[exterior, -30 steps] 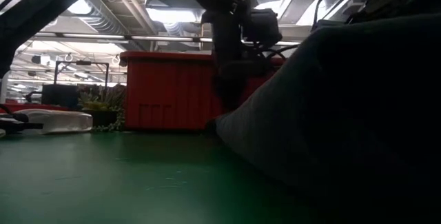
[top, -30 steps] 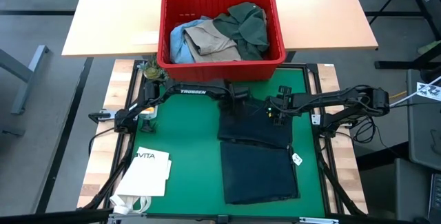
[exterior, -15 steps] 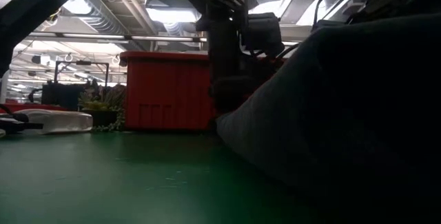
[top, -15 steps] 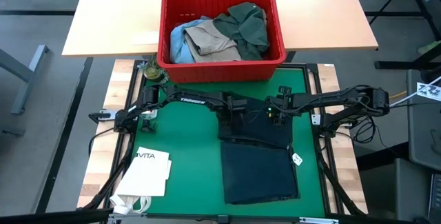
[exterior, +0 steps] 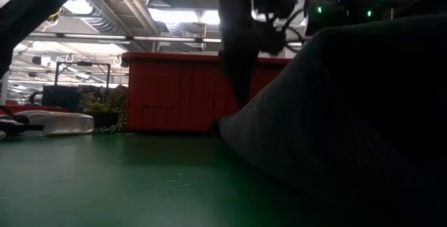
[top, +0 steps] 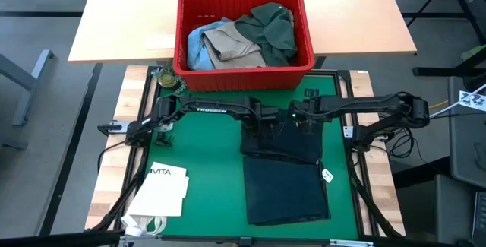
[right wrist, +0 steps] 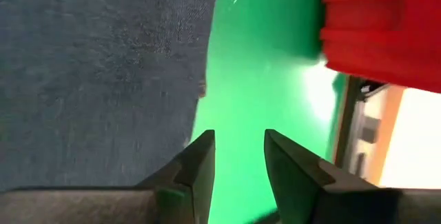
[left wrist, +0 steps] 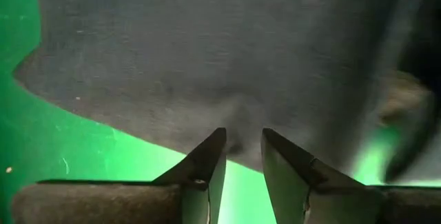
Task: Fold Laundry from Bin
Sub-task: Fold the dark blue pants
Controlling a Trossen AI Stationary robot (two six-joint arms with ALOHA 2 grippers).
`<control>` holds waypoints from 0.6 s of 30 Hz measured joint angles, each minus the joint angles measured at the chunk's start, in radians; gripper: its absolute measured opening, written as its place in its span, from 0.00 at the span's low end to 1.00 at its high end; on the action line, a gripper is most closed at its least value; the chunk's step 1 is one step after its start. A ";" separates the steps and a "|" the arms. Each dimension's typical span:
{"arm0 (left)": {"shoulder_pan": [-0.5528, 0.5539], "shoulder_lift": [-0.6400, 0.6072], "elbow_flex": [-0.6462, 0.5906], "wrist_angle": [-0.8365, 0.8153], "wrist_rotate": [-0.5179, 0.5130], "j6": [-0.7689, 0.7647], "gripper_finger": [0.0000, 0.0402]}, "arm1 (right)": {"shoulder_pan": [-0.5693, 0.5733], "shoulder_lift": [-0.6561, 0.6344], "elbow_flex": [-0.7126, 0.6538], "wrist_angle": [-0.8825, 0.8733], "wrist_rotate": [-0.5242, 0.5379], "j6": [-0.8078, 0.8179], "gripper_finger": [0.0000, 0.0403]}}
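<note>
Hovering: left gripper (left wrist: 242, 145), right gripper (right wrist: 239, 148) jaws parted | trousers (top: 281, 163) edge beneath

Trousers (exterior: 349, 108) fill low view's right, hiding mat behind; bin (exterior: 174, 91) partly blocked

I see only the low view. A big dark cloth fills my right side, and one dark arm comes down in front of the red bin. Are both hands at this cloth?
Observer: Yes. From above, the left hand and the right hand are side by side at the trousers' edge nearest the bin.
Operator: Does the left one grip it?
Observer: No. Its fingers stand apart at the cloth's edge, with nothing pinched.
Operator: And the right one?
Observer: It is open too, over the bare green mat beside the cloth.
</note>
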 joint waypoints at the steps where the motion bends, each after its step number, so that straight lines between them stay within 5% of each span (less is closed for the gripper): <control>1: -0.011 0.000 0.023 -0.023 0.001 0.000 0.22 | 0.018 -0.003 0.020 -0.029 0.008 0.000 0.31; 9: -0.127 -0.001 0.107 -0.062 0.014 -0.003 0.22 | 0.276 -0.088 0.076 -0.113 -0.013 0.006 0.31; 18: -0.306 -0.002 0.108 0.011 0.033 -0.234 0.22 | 0.599 -0.142 0.076 -0.109 -0.280 0.191 0.31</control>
